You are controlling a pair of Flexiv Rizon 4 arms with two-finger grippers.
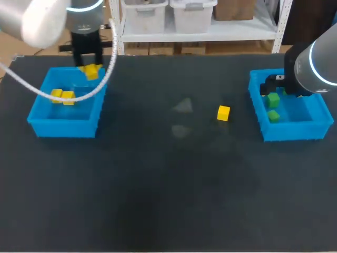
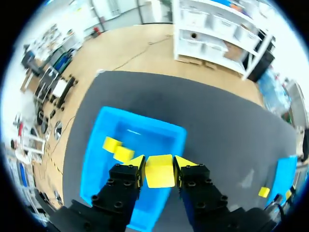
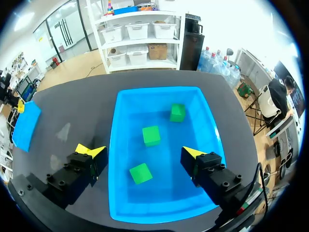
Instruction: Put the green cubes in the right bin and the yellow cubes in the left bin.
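My left gripper (image 2: 159, 166) is shut on a yellow cube (image 2: 159, 171) and hangs over the back of the left blue bin (image 1: 45, 120); the held yellow cube (image 1: 92, 71) also shows in the head view. Two yellow cubes (image 1: 62, 96) lie inside that bin, also seen as a pair of yellow cubes (image 2: 117, 149) ahead of the gripper. One more yellow cube (image 1: 223, 113) sits loose on the table. My right gripper (image 3: 145, 153) stands open above the right blue bin (image 3: 123, 96), where three green cubes (image 3: 151, 136) lie. Two green cubes (image 1: 273, 107) show in the head view.
The table top (image 1: 168, 184) is a dark mat. The right bin (image 1: 295, 132) stands at the far right edge, the left bin near the far left. The loose yellow cube lies between them, closer to the right bin.
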